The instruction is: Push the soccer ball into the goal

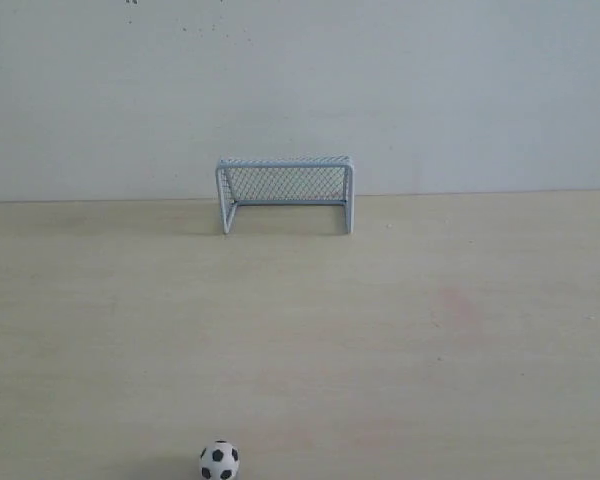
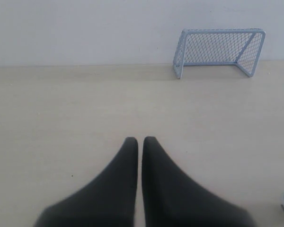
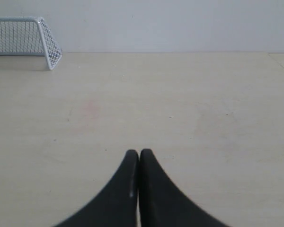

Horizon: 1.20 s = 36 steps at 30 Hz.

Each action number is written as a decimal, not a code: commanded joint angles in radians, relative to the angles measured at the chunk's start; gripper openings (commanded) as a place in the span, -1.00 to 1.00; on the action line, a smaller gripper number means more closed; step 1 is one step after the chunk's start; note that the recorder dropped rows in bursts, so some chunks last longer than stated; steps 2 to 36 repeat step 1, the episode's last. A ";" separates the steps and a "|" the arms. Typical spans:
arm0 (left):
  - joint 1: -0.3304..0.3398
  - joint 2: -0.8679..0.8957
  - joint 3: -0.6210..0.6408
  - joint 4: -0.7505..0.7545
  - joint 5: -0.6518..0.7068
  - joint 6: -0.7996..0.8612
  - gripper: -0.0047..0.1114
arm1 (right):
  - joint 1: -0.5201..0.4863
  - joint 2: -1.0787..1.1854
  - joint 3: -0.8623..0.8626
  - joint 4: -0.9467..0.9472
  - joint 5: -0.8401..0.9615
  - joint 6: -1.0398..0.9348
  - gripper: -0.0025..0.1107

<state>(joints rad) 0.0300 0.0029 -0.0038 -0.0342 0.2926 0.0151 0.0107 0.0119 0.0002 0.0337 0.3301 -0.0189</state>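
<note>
- Sitting at the near edge of the exterior view, the tiny white toy soccer ball with black pentagon patches (image 1: 219, 461) rests on the tabletop a little left of centre, with its lowest part cut off by the frame.
- It looks round and smooth, with crisp dark patches on a clean white skin, and it casts a soft shadow to its left.
- The ball lies well apart from the miniature goal of pale grey-white tubing and fine diamond mesh (image 1: 285, 183), roughly in line with the goal's left post.
- The goal stands upright at the far side of the table, close to the wall, with its open mouth facing the ball and a thin shadow at its base.
- The left gripper (image 2: 139, 140) is a pair of smooth black tapering fingers drawn together with only a thin slit between the tips, and it holds nothing. The ball shows partly at the edge of the left wrist view, apart from the fingers.
- The right gripper (image 3: 139, 152) has the same black curved fingers, pressed tip to tip and empty. One end of the goal shows far beyond it.
- The pale, matte, wood-grain tabletop (image 1: 430, 350) carries a faint pinkish smudge right of centre.
- A plain grey-white wall (image 1: 430, 90) rises behind the goal, with a few dark specks near its top.
</note>
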 commanded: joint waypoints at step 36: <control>-0.005 -0.003 0.004 0.002 0.003 0.004 -0.84 | -0.002 -0.002 0.000 -0.003 -0.008 -0.002 -0.96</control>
